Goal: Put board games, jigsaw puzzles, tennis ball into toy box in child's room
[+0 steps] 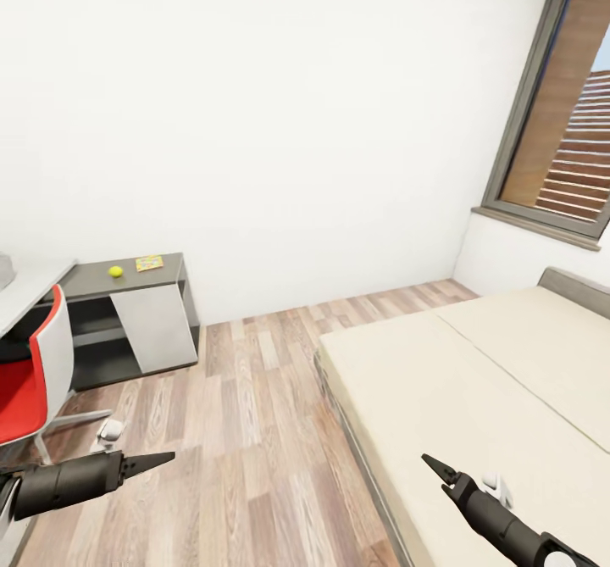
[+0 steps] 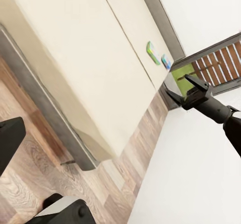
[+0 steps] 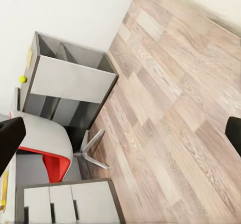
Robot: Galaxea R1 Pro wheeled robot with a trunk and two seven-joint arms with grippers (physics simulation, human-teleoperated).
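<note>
The ball (image 1: 115, 271) sits far ahead-left on the table (image 1: 93, 279), nearer the left gripper (image 1: 151, 462); the right gripper (image 1: 440, 471) hangs over the bed (image 1: 474, 380). Both look open and empty, as far as I can tell.

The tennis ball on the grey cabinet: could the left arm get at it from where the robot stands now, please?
Probably not. The tennis ball lies on the grey cabinet against the far wall, while the left gripper hangs low over the wood floor, well short of it. The red chair stands between, so the base likely must drive closer.

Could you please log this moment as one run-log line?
phase: in transit | left gripper: open, empty | right gripper: open, empty | tennis ball: on table
</note>
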